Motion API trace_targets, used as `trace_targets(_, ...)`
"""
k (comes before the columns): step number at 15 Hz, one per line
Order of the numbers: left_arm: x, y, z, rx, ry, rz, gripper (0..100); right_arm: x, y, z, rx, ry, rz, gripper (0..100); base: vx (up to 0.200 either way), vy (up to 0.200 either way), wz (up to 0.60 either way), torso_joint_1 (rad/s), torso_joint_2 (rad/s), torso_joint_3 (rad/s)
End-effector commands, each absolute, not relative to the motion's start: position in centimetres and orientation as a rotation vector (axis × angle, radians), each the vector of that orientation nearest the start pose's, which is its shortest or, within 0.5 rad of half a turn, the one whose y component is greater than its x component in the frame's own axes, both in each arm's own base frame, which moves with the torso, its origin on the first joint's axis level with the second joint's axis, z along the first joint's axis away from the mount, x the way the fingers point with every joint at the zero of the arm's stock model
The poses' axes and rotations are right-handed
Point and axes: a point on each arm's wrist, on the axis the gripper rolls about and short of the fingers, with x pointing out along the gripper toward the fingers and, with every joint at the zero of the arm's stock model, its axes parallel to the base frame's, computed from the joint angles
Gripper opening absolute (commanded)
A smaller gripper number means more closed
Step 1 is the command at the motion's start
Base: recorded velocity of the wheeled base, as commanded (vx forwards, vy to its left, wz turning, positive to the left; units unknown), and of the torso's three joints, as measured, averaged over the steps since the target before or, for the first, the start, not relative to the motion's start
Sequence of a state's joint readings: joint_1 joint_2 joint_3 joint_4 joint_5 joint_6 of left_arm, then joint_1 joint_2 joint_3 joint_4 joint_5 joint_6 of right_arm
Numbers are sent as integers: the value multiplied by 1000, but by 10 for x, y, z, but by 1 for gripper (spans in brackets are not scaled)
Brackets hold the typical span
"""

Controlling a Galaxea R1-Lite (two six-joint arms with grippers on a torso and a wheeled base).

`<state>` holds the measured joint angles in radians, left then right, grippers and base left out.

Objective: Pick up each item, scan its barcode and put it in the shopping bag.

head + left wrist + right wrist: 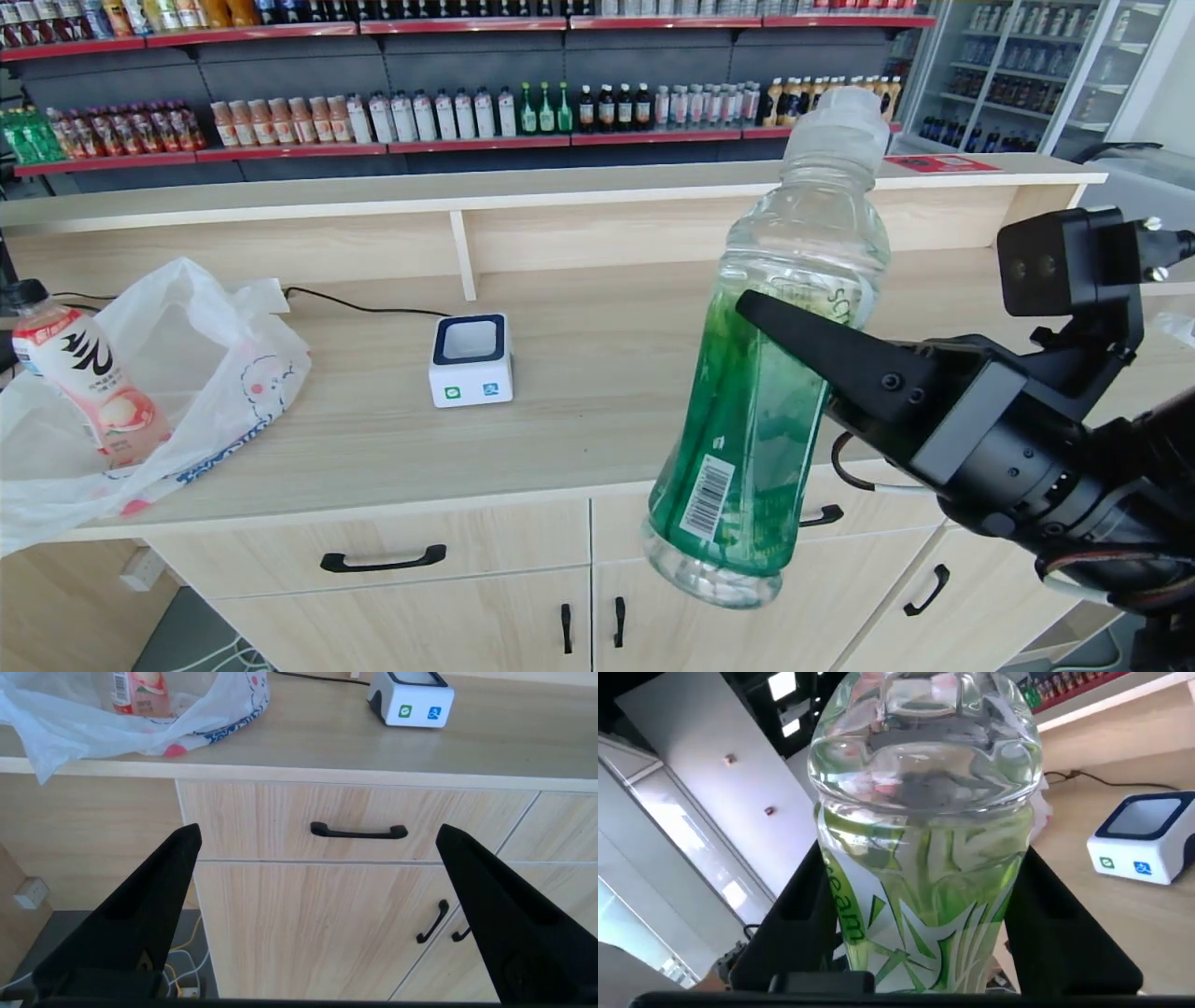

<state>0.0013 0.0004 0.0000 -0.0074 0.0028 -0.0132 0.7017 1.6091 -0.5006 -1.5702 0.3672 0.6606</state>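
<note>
Right gripper [786, 338] is clamping a clear bottle with a green label [747, 420], fingers pressing both sides of its middle. Bottle is hanging in the air, tilted, cap up and away, base over the counter's [579, 401] front edge, to the right of the scanner [471, 359]. Barcode [707, 497] is showing near the bottle's base in the head view. White scanner is sitting mid-counter. Plastic shopping bag [219, 373] is lying at the counter's left end, with a peach drink bottle [89, 383] standing in it. Left gripper [318, 833] is hanging at about counter level before a drawer [252, 821], fingers spread wide, gripping nothing.
</note>
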Motion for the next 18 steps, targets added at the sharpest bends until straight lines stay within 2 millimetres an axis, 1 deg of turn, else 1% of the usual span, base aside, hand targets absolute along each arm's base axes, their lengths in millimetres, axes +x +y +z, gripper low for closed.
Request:
trace_targets(1, -23, 0, 76, -14, -6, 5, 100, 176, 175, 223, 696, -88, 1221, 0, 0, 0, 0, 0, 0, 0)
trace_targets(2, -23, 0, 76, -14, -6, 5, 100, 174, 175, 223, 720, -70, 1230, 0, 0, 0, 0, 0, 0, 0)
trace_targets(3, -23, 0, 76, -14, -6, 5, 100, 169, 174, 229, 769, -55, 1254, 0, 0, 0, 0, 0, 0, 0)
trace_targets(5, -23, 0, 76, -14, -6, 5, 100, 151, 168, 244, 883, -33, 1321, 0, 0, 0, 0, 0, 0, 0)
trace_targets(7, -23, 0, 76, -14, -8, 5, 100, 147, 165, 242, 909, -6, 1327, 0, 0, 0, 0, 0, 0, 0)
trace_targets(18, -23, 0, 76, -14, -6, 5, 100, 146, 167, 244, 1070, 121, 1357, 0, 0, 0, 0, 0, 0, 0)
